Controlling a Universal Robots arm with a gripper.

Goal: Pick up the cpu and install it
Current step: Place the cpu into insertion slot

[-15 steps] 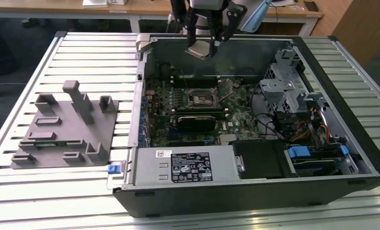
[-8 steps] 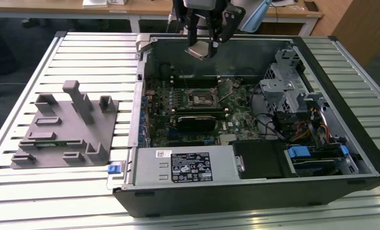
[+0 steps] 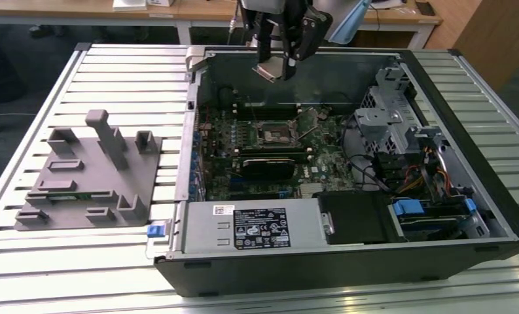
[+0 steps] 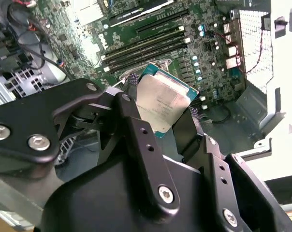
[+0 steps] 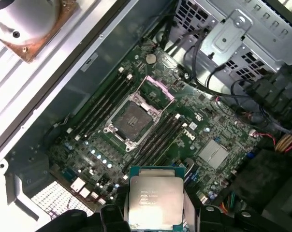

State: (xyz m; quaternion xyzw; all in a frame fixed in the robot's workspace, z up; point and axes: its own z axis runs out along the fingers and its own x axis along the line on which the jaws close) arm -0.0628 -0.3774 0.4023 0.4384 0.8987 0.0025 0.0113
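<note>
The cpu (image 3: pixel 274 70), a flat square chip with a silvery top and thin green rim, hangs tilted in the air with my gripper (image 3: pixel 283 65) shut on its edges. It is above the inside of the open computer case (image 3: pixel 347 261). Both wrist views show the cpu (image 4: pixel 163 103) (image 5: pixel 153 200) between the black fingers (image 4: pixel 136 130). The dark metal-framed socket (image 3: pixel 275 135) (image 5: pixel 133 121) lies open on the green motherboard (image 5: pixel 204 125), well below the chip and nearer the case's middle.
A grey plastic holder block (image 3: pixel 89 176) stands on the slatted table (image 3: pixel 128 72) at the exterior view's left. Inside the case are a metal drive cage (image 3: pixel 390 111), bundled cables (image 3: pixel 416 176) and a labelled power supply (image 3: pixel 254 226). Memory slots (image 5: pixel 158 137) flank the socket.
</note>
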